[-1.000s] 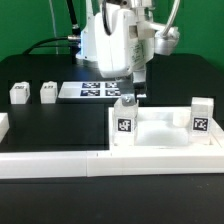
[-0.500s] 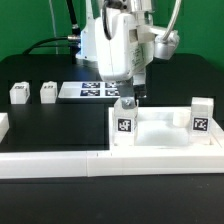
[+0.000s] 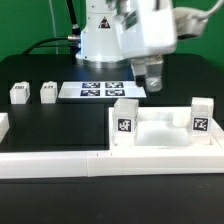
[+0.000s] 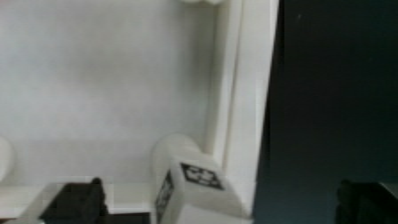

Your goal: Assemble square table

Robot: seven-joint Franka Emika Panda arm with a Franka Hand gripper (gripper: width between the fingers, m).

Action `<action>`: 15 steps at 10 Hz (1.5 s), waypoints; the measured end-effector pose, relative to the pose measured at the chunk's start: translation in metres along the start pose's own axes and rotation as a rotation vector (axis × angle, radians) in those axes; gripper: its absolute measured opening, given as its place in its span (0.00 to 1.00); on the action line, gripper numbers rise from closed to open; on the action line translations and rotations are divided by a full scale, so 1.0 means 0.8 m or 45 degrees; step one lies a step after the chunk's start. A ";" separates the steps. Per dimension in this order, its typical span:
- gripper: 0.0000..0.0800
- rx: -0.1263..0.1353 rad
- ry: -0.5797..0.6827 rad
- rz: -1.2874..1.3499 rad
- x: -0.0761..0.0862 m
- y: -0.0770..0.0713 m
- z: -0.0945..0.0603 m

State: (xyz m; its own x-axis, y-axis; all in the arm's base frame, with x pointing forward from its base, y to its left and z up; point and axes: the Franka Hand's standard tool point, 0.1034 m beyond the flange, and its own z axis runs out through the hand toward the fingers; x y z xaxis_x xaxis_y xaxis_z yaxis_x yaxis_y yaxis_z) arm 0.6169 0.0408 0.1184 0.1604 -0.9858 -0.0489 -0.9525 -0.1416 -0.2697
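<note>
The square table's white top (image 3: 160, 138) lies at the exterior view's right. Two white legs stand upright in its corners, one (image 3: 125, 122) nearer the middle and one (image 3: 201, 116) at the right, each with a black-and-white tag. My gripper (image 3: 153, 80) hangs open above and just behind the nearer leg, holding nothing. In the wrist view the top (image 4: 107, 90) fills the picture's left side, and that tagged leg (image 4: 192, 178) sits between my dark fingertips (image 4: 75, 200), untouched. Two loose legs (image 3: 18, 93) (image 3: 47, 91) lie at the exterior view's left.
The marker board (image 3: 97, 90) lies flat behind the table top, under the arm's base. A long white rail (image 3: 70, 165) runs along the front edge, with a short piece (image 3: 3, 125) at the far left. Cables hang behind the arm.
My gripper has risen from around the nearer upright leg and shifted toward the exterior view's right. Its jaws stay open, and the leg stays standing in its corner.
</note>
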 end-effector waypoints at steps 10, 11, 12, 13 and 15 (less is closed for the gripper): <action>0.81 -0.064 0.134 -1.503 0.020 0.054 0.012; 0.81 -0.071 0.130 -1.551 0.022 0.056 0.013; 0.81 -0.075 0.131 -1.620 0.023 0.055 0.012; 0.81 -0.084 0.131 -1.713 0.023 0.055 0.012; 0.81 -0.134 0.078 -1.750 0.038 0.073 0.024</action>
State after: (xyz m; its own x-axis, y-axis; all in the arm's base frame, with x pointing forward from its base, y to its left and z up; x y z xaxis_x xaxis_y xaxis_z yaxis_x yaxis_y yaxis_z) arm 0.5711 0.0044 0.0826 0.9699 -0.0510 0.2380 -0.0542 -0.9985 0.0072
